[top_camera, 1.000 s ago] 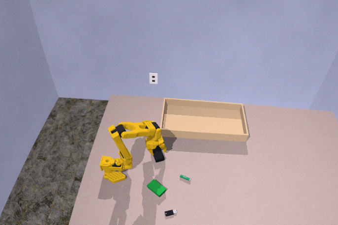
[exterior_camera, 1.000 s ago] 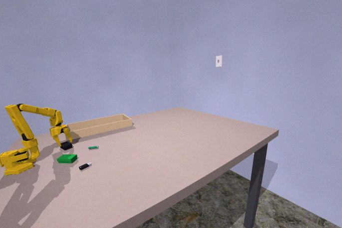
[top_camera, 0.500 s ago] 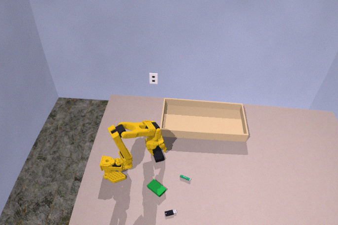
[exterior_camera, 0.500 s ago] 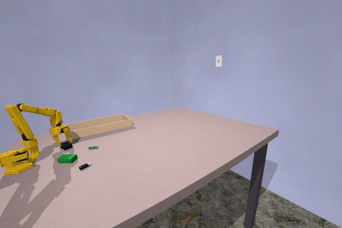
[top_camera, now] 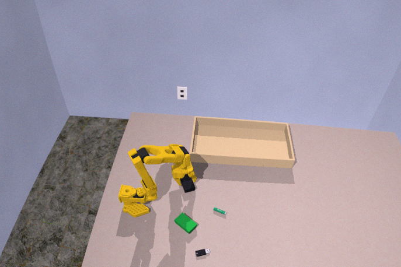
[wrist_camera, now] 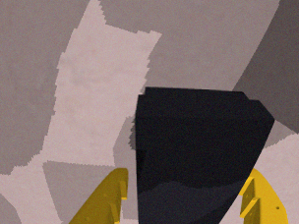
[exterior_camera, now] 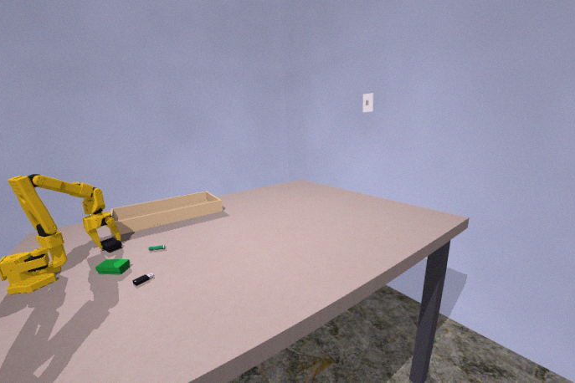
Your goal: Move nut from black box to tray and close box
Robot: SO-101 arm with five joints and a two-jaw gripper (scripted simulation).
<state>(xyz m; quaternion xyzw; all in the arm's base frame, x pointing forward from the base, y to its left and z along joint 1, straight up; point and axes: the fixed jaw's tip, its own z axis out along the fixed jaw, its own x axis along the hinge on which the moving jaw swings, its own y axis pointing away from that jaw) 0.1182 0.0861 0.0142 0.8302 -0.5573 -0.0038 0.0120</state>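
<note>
The black box [top_camera: 189,186] [exterior_camera: 111,245] [wrist_camera: 197,153] stands closed on the table, just in front of the tray's near left corner. The nut is hidden inside it. My gripper [top_camera: 185,182] [exterior_camera: 108,240] [wrist_camera: 188,174] points down over the box. It is open, with one yellow finger on each side of the lid. In the wrist view a gap shows at the left finger, while the right finger is at the box's edge. The wooden tray [top_camera: 241,161] [exterior_camera: 170,216] is empty.
A green box [top_camera: 185,222] [exterior_camera: 112,266] lies closed in front of the black one. A small green cylinder [top_camera: 220,211] [exterior_camera: 156,247] lies to its right. A black USB stick [top_camera: 202,252] [exterior_camera: 142,278] lies nearer the front. The arm's base stands at the table's left edge.
</note>
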